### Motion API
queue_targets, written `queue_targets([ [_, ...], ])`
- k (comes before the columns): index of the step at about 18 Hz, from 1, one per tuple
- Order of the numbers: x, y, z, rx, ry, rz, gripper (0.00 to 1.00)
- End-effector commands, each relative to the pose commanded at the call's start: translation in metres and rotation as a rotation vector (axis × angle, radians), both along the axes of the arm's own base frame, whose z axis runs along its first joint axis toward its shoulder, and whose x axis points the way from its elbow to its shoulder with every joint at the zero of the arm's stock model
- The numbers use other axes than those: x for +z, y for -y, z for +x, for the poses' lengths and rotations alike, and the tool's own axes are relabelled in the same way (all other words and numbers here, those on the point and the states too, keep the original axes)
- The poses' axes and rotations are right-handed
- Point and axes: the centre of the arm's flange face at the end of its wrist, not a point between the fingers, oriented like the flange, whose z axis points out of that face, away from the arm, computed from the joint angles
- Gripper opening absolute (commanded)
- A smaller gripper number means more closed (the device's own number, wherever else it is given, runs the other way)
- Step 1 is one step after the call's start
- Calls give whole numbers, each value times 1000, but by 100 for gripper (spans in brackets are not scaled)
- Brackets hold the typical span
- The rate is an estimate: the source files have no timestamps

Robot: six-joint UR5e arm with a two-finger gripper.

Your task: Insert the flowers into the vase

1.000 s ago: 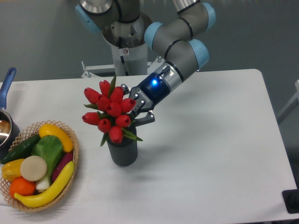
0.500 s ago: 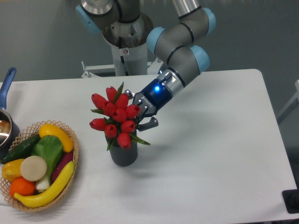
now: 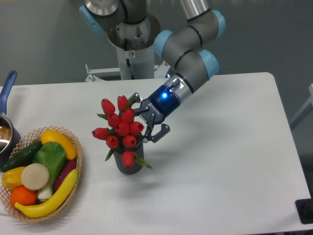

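The flowers (image 3: 121,129), a bunch of red tulip buds with green leaves, stand with their stems inside the vase (image 3: 131,165), a small dark grey ribbed cylinder left of the table's middle. The buds hang over its mouth and hide most of it. My gripper (image 3: 148,121) comes in from the upper right, just right of the bunch. Its jaws are spread apart, with one finger (image 3: 140,105) behind the buds and the other (image 3: 160,133) to their lower right. The fingers do not seem to press on the stems.
A wicker basket (image 3: 73,188) of colourful fruit and vegetables sits at the front left. A blue-handled metal pot (image 3: 6,128) is at the left edge. The robot base (image 3: 131,54) stands behind the table.
The bunch has sunk lower into the vase and settled upright. The gripper has moved a little right and down, and its jaws have spread away from the stems.
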Motion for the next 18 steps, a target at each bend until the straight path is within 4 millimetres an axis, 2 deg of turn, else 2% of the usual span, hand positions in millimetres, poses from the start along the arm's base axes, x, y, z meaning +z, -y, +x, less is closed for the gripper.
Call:
queue_targets([
  [2, -2, 3, -2, 3, -53, -75, 100],
  [6, 13, 15, -1, 24, -173, -202, 100],
  [9, 41, 30, -6, 67, -290, -271, 100],
  [11, 64, 45, -22, 120, -377, -324, 100],
  [14, 110, 54, -46, 189, -529, -424, 100],
  [16, 123, 64, -56, 229, -598, -503, 100],
  [18, 149, 71, -73, 281, -677, -568, 100],
])
